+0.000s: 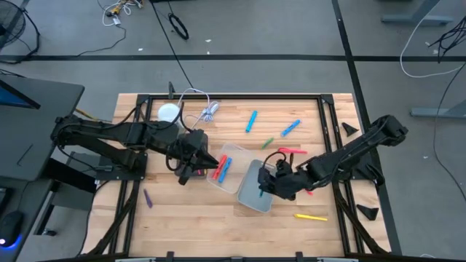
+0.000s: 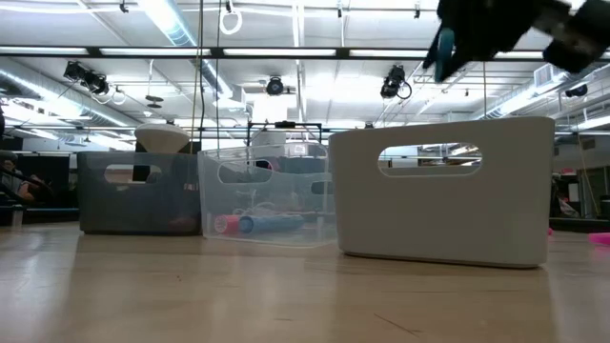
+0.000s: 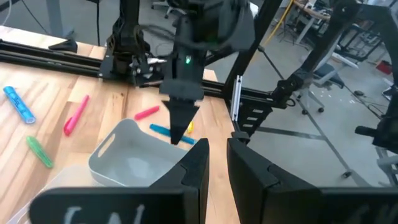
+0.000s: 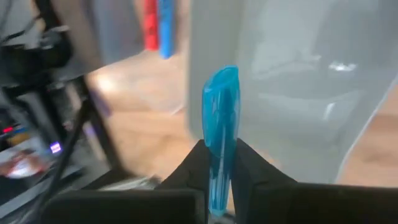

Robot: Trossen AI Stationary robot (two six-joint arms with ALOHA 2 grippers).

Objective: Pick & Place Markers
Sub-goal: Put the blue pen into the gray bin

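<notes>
A blue marker (image 4: 221, 134) stood clamped between the fingers of the right gripper (image 1: 263, 179), which we saw poised over the white bin (image 1: 251, 191). Just beside that bin sat a clear bin (image 1: 234, 154) holding red and blue markers (image 1: 222, 169). The left gripper (image 1: 209, 159) hovered at the clear bin's edge, its fingers nearly closed on nothing. We counted other markers (image 1: 290, 129) scattered across the worktop (image 1: 189, 211), well apart.

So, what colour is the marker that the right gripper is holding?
Light blue. The marker shows best in the right wrist view, clamped between the right gripper's fingers.
</notes>
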